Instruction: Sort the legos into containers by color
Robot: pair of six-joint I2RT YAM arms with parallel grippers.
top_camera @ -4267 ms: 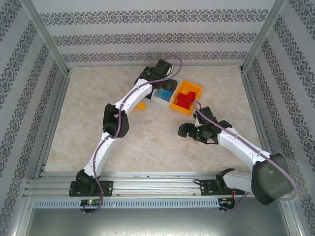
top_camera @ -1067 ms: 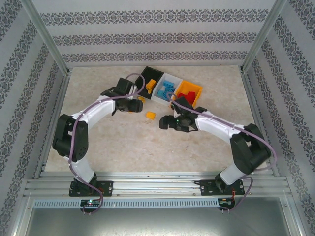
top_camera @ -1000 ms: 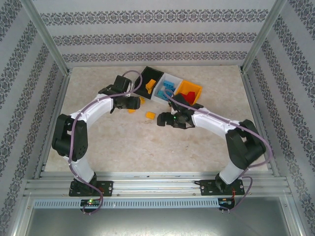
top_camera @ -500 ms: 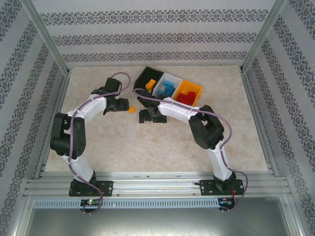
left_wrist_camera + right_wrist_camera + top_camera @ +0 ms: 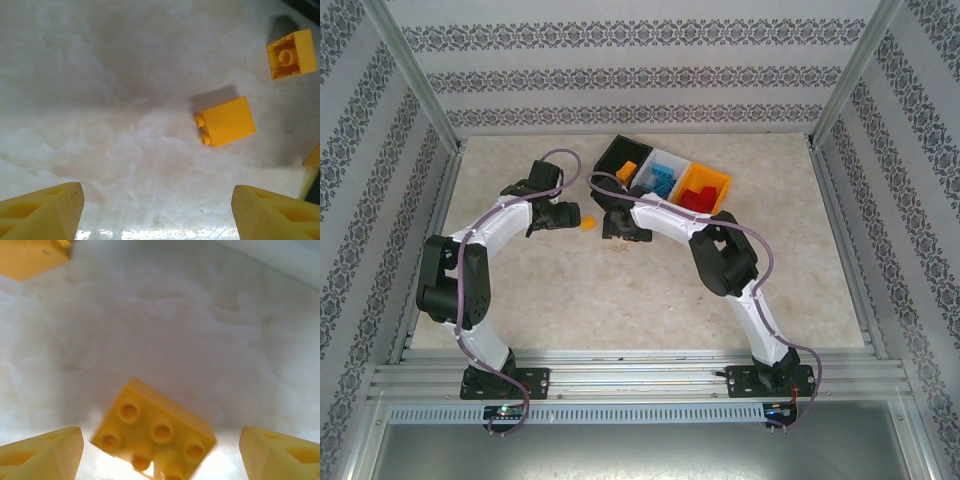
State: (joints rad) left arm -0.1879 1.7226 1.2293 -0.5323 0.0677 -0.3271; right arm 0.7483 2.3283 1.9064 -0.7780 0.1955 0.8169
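The containers stand in a row at the back: black bin (image 5: 616, 153), white bin (image 5: 672, 160), orange-yellow bin (image 5: 714, 178). They hold an orange lego (image 5: 627, 170), blue legos (image 5: 663, 183) and red legos (image 5: 697, 201). My right gripper (image 5: 619, 230) (image 5: 160, 452) is open, low over the table, with a studded yellow lego (image 5: 152, 432) lying between its fingers, a gap on each side. My left gripper (image 5: 568, 216) (image 5: 157, 212) is open and holds nothing. Two yellow legos (image 5: 226, 121) (image 5: 292, 54) lie ahead of it. One loose lego (image 5: 587, 222) lies between the grippers.
Another yellow lego (image 5: 27, 257) lies at the top left corner of the right wrist view. A pale bin wall (image 5: 280, 260) crosses its top right corner. Metal frame rails (image 5: 425, 230) and patterned walls bound the marble table (image 5: 620, 300).
My right arm has swung left from beside the bins to the loose yellow legos and dropped over one. The left gripper has drawn back far to the left.
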